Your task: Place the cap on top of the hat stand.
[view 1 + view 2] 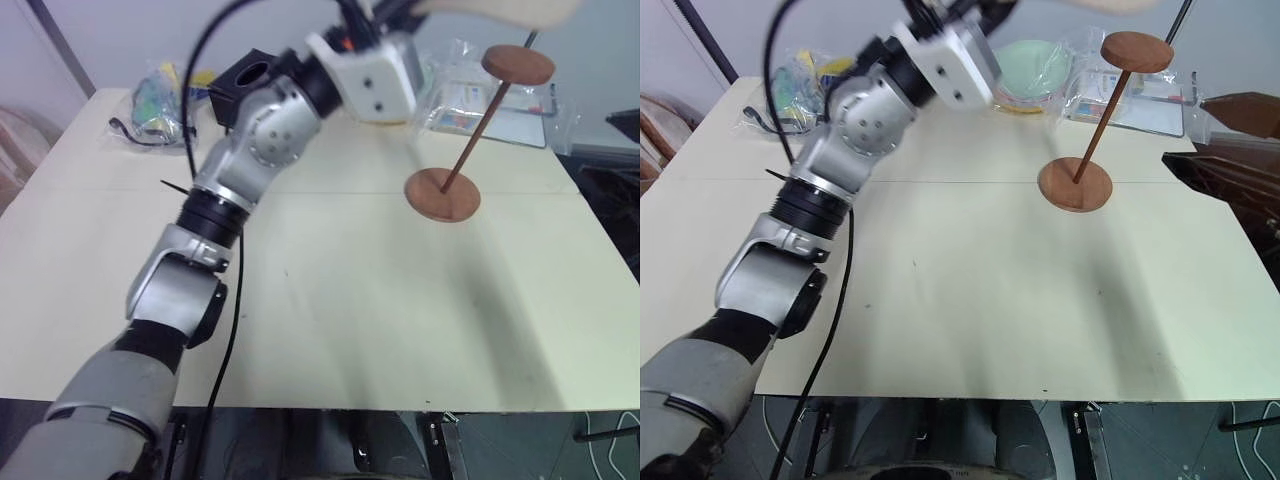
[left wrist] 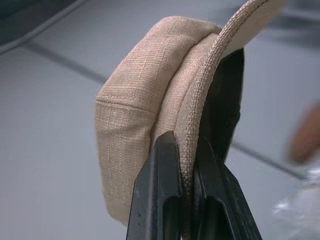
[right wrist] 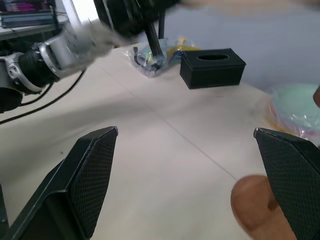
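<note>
- Left gripper (image 2: 185,165) clamped on the cap (image 2: 135,110), fingers (image 2: 160,190) pinching the stitched rim edge; cap hangs off the grip, crown bulging to one side.
- In the head views the cap (image 1: 500,10) is up in the air at the top of frame, just above and beside the stand's top disc (image 1: 518,65), not touching it as far as I can tell.
- Stand (image 1: 470,130) upright on the table (image 1: 350,300), rod slanted, base disc (image 1: 442,194) flat, top disc bare.
- Right gripper (image 3: 190,185) wide apart, holding nothing, high over the table near the base disc.
- Step: carry phase, cap lifted, approaching the top disc; placement not done.
- Next likely needs: centre the crown over the top disc, lower until it drapes, then let go. Thin rod looks easy to tip, so go gently.
</note>
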Tool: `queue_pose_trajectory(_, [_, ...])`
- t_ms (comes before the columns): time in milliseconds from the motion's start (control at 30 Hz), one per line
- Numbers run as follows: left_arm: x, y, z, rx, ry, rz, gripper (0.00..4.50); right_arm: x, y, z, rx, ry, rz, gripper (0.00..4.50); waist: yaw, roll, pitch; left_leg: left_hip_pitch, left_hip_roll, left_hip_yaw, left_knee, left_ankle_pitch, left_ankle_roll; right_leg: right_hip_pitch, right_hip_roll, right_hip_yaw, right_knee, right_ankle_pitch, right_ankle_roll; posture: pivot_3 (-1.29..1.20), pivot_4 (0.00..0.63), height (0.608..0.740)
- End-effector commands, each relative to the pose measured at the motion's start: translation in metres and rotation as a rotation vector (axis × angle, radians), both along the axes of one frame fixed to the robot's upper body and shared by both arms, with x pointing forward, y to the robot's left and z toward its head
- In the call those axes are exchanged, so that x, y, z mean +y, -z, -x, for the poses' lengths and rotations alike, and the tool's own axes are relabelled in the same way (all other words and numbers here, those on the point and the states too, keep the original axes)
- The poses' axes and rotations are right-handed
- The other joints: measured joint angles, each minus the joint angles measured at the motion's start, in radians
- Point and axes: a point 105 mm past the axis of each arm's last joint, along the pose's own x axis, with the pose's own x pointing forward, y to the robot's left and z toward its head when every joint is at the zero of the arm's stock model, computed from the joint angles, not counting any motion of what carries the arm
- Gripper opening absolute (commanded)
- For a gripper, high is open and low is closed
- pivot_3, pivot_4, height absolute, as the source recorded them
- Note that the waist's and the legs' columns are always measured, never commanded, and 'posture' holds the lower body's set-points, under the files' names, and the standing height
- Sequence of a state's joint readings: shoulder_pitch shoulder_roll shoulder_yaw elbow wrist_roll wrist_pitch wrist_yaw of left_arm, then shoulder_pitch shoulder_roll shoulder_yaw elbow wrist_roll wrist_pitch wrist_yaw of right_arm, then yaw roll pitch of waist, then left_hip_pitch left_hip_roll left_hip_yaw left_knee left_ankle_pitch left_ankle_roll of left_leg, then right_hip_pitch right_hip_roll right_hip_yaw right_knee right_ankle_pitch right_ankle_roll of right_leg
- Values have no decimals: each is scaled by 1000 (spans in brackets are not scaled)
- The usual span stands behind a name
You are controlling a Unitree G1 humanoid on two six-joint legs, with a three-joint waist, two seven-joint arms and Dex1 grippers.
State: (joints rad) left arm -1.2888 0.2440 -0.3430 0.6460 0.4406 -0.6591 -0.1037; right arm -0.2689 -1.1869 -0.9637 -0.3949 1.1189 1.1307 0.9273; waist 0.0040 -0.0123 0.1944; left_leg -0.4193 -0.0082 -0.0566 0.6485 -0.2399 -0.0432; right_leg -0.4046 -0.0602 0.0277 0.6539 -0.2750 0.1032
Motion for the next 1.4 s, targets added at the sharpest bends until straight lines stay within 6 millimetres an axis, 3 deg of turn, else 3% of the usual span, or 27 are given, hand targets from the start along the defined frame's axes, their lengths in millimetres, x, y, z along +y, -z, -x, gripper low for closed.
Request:
queue_pose_trajectory(33, [-22,17,-9,-5,-17,-57,41,2,-6,14,-61,19,-9,4500,4,0,0,0,0,0,0,0,0,0,0,0,0,0,0,0,150,740])
queue_pose_trajectory(167, [-48,47,-13,7,-17,-134,41,4,-5,16,-66,31,-39,4500,9,-1,1,-1,-1,-1,1,0,0,0,0,0,0,0,1,0,150,740])
queue_pose_trajectory(267, [-62,58,-10,-36,-12,-151,41,6,-2,15,-61,37,-56,4500,12,-2,1,-2,-1,-1,1,0,0,0,-1,0,-1,0,1,0,150,740])
queue_pose_trajectory(533, [-63,17,-11,-144,-65,-36,41,10,2,11,-56,33,-80,4500,8,-2,1,-3,-1,-1,0,0,0,-1,-1,0,-1,0,2,0,150,740])
queue_pose_trajectory(633, [-65,22,-10,-148,-60,-70,41,11,1,9,-59,33,-78,4500,9,-2,1,-3,-2,-1,0,0,0,-1,-1,0,-1,0,3,0,150,740])
queue_pose_trajectory(800, [-63,55,-14,-90,-38,-167,41,7,7,-2,-61,93,-2,4500,9,-2,1,-3,-2,-1,0,0,0,-1,-1,0,-1,0,3,0,150,740])
queue_pose_trajectory(933, [-62,68,-17,-54,-44,-202,1407,3,10,-8,-64,122,19,4500,9,-2,1,-3,-2,-1,0,0,0,-1,-1,0,-1,0,3,0,150,740])
queue_pose_trajectory(1133, [-54,83,-11,-10,29,-248,4468,-4,11,-16,-78,166,44,4500,9,-2,1,-3,-2,-1,1,0,0,-1,-1,0,-1,0,3,0,150,740])
queue_pose_trajectory(1300, [-26,84,-8,-11,73,-252,4468,-11,14,-21,-77,207,56,4500,6,-1,1,-3,-2,-1,0,0,0,-1,-1,0,0,0,2,0,150,740])
queue_pose_trajectory(1400, [7,87,-6,28,82,-260,4468,-18,17,-23,-71,243,64,4500,5,-1,0,-2,-1,-1,0,0,0,-1,-1,0,0,0,2,0,150,740])
